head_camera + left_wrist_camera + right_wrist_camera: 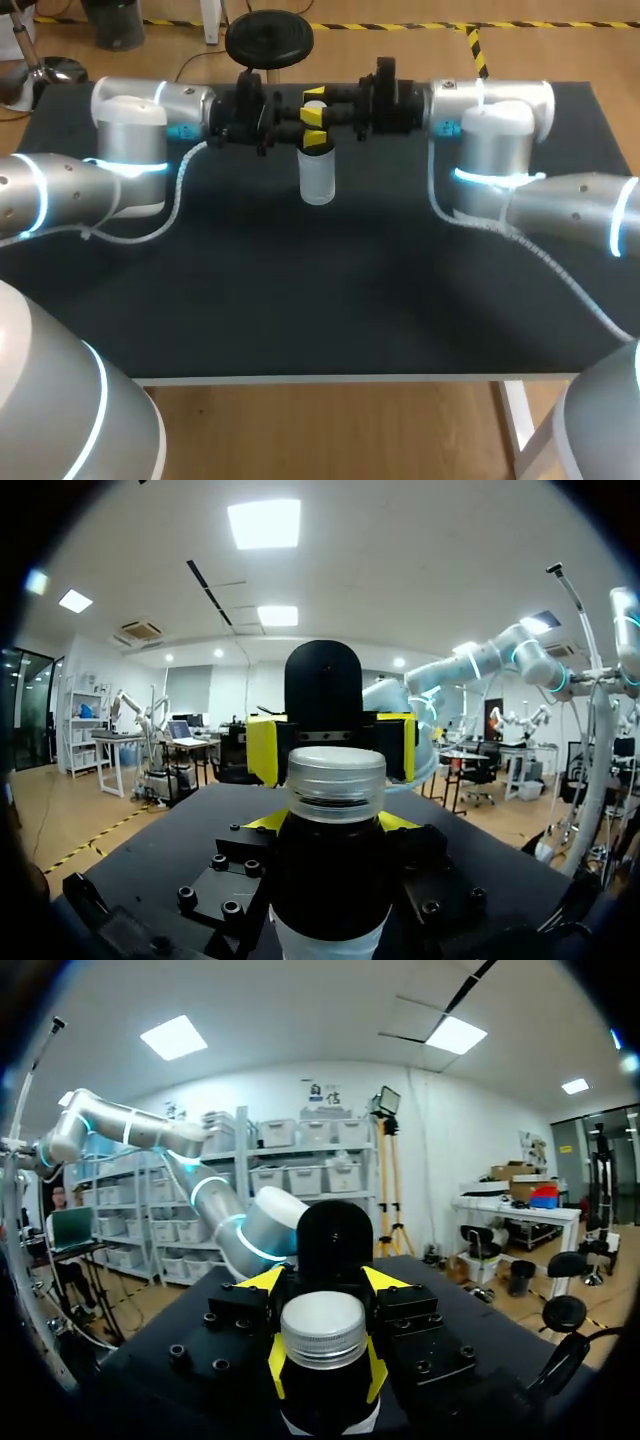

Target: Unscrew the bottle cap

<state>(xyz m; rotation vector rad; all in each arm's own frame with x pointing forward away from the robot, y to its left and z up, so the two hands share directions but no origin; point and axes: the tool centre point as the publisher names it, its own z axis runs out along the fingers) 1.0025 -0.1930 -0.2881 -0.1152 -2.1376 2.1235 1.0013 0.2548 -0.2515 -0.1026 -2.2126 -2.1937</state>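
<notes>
- The bottle [317, 178] stands upright with the table [300, 300] under it; from overhead its cap [322, 1328] is hard to make out.
- The right gripper [323, 1368] is clamped on the cap.
- The left gripper [333, 822] is opposite and closed on the bottle.

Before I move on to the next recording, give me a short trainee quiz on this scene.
1. True or false: the cap is already off the bottle.
2. How does the bottle stand? A: upright. B: on its side. C: upside down.
3. What colour is the cap?
Key: 1 false, the cap sits on the bottle's neck. 2 A. 3 silver.
</notes>
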